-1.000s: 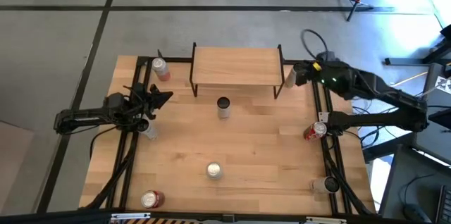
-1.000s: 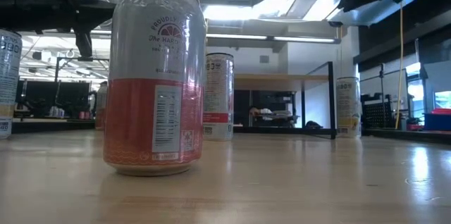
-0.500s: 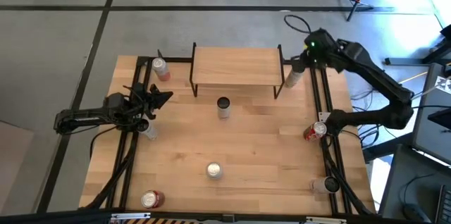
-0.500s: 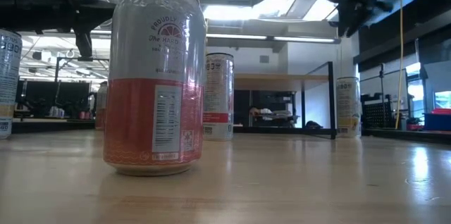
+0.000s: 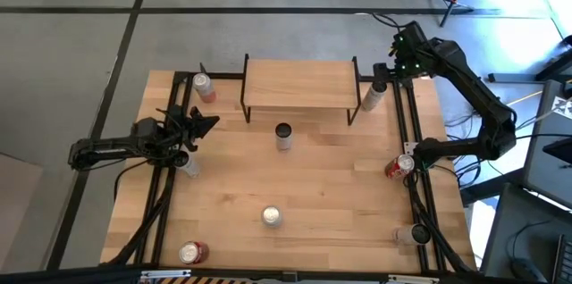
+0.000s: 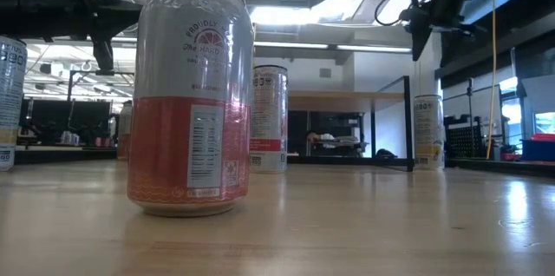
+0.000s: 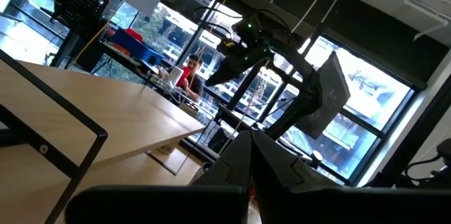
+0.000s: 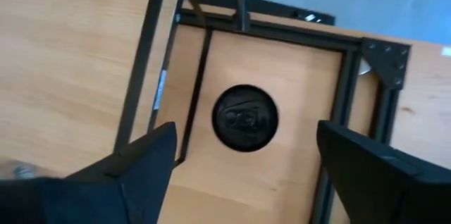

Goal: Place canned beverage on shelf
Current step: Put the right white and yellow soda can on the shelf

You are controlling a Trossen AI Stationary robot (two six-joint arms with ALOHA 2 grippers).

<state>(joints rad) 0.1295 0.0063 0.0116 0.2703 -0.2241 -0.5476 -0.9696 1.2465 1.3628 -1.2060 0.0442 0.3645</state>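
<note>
So far no can rests on the shelf [image 5: 299, 84], and its top board is bare, so the placing step is judged not yet done. At the left edge of the bench [image 5: 331, 195] the left gripper [image 5: 204, 124] waits with jaws fully shut and holding nothing, just beside a pale can [image 5: 186, 162]. A red-and-silver can [image 5: 204, 88] stands near the far left corner, and another red can [image 5: 191, 253] stands at the near left edge. Centrally, a silver can [image 5: 271, 217] stands on open bench, and a dark-topped can [image 5: 283, 136] stands just in front of the shelf. The shelf is a smooth, light wooden rectangular board on thin black metal legs. The bench is planked, pale wood inside a black metal frame. To the right, a pale cylindrical can [image 5: 372, 96] stands upright on the bench just beside the shelf's right legs. The right gripper [image 5: 399, 52] hangs above and slightly beyond this can with jaws wide and empty. Its wrist view looks straight down on the can's round dark lid [image 8: 245, 118] between the two fingers. Grasping and lifting remain to be done. Further right, a red can [image 5: 399, 167] and another pale can [image 5: 412, 234] stand at the bench's right rail.
</note>
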